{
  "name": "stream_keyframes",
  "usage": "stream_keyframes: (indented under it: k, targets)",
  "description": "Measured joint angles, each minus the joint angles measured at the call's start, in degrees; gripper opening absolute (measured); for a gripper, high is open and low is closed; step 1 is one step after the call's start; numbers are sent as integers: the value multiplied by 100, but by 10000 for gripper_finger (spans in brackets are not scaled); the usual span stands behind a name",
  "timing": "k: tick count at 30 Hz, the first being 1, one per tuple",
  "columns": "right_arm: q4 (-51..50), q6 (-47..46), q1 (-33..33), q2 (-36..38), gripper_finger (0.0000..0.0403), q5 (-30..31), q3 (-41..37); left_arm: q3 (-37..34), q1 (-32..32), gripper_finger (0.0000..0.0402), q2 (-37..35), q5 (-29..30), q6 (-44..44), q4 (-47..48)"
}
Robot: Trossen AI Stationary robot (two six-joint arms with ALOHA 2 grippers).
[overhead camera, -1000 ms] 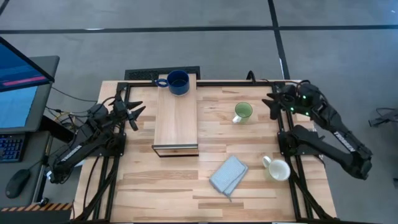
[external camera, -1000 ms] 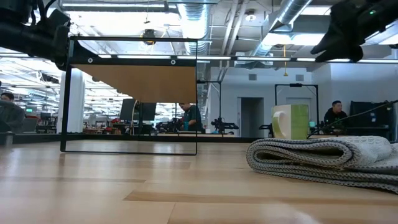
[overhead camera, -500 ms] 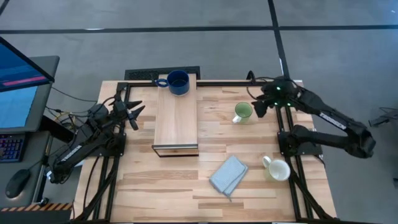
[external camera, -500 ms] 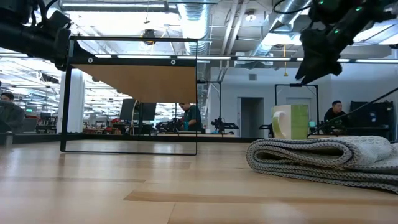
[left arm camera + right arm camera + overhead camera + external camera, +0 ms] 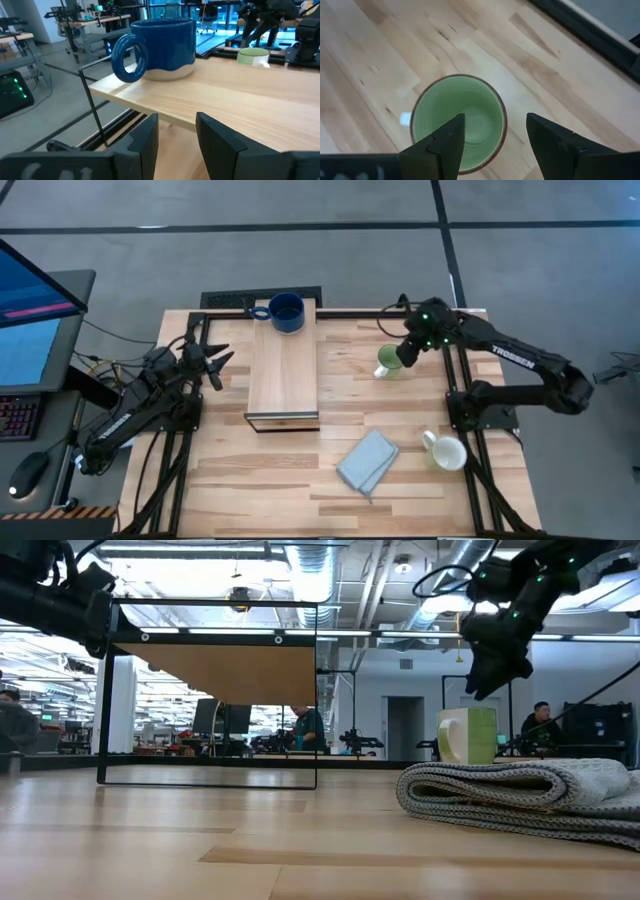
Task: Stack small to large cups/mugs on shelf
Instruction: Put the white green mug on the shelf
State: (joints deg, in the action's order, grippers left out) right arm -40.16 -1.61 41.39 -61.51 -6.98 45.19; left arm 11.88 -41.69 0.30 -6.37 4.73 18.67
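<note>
Pincer (image 5: 492, 135) of the right arm hung directly above the light green mug (image 5: 389, 361), fingers spread wide with nothing held. That mug stood upright on the bench (image 5: 350, 400), right of the shelf (image 5: 283, 375). A dark blue mug (image 5: 284, 312) sat on the shelf's far end. The white mug (image 5: 445, 452) lay near the bench's right edge, beside a folded cloth (image 5: 367, 461). The left pincer (image 5: 175, 132) waited beside the shelf, open and empty.

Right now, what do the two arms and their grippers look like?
Both arms are dark, jointed and slim. The right arm bears white lettering on one link and small green lights near its wrist; its gripper has two broad black fingers. The left gripper has the same dark, flat fingers. Thin black cables run along both.
</note>
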Motion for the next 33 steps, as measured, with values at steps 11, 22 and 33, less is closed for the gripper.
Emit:
stream_keyframes:
  k: [11,22,33]
  targets:
    - [35,101,-10,-573,235,453,0,0,0,123,-2,-2,-94,2]
    - [160,160,-15,-676,235,688,0,2,0,123,-2,-2,-107,60]
    - [116,-252,-15,-678,235,686,0,2,-1,123,0,90,-118,186]
